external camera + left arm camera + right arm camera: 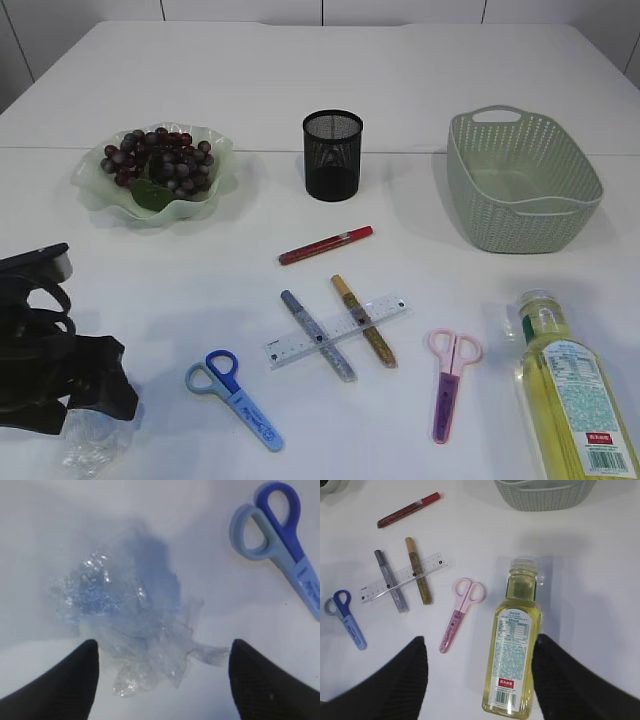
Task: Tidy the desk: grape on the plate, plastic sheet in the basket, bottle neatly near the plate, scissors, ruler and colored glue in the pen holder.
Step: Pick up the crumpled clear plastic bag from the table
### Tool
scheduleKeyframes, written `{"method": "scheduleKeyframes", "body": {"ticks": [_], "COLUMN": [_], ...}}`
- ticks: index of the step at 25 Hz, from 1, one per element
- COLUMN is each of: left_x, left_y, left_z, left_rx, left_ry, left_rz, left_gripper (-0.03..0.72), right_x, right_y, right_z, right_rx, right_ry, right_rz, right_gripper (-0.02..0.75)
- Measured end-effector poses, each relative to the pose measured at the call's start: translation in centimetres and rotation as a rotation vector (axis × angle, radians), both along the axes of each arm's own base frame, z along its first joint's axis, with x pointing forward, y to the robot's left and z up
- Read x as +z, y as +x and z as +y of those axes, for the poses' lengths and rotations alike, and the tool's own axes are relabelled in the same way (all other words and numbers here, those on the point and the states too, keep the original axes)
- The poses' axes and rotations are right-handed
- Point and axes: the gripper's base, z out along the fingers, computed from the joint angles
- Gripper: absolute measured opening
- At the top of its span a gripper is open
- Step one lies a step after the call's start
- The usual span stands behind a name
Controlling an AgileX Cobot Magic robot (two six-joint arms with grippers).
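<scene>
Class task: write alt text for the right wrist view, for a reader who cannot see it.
A bottle of yellow liquid lies on the white table between the open dark jaws of the right gripper. To its left lie pink scissors, a ruler crossed by two glue sticks, blue scissors and a red glue stick; a green basket is at the top.

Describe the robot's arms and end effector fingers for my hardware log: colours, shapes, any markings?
The left arm is black, bulky and angular, with dark cable-like loops along its side. Both end effectors carry wide black fingers with rounded tips and a finely textured matte surface. No markings or labels show on them. The right arm itself is out of the exterior view.
</scene>
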Motion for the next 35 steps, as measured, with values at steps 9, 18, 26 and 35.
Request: {"method": "scheduleKeyframes", "body": {"ticks": [9, 18, 26, 35], "left_x": [-1.8, -2.9, -2.9, -2.4], "left_y": [0.7, 0.8, 0.8, 0.3], "left_z": [-0.2, -0.2, -0.2, -0.4], "left_rx": [0.039, 0.037, 0.037, 0.005], "left_ry": [0.015, 0.027, 0.027, 0.014], "left_rz": [0.004, 0.042, 0.041, 0.069], "left_gripper": [0.585, 0.475, 0.165, 0.123], "right_x": [0.0, 0.0, 0.0, 0.0], "right_y": [0.0, 0.0, 0.0, 0.0], "right_z": [0.0, 0.0, 0.0, 0.0], "right_rx": [0.000, 0.000, 0.000, 0.000], "right_ry": [0.000, 0.000, 0.000, 0.000], "right_rz": [0.001, 0.001, 0.001, 0.001], "right_gripper": [0.512, 0.512, 0.512, 0.512]}}
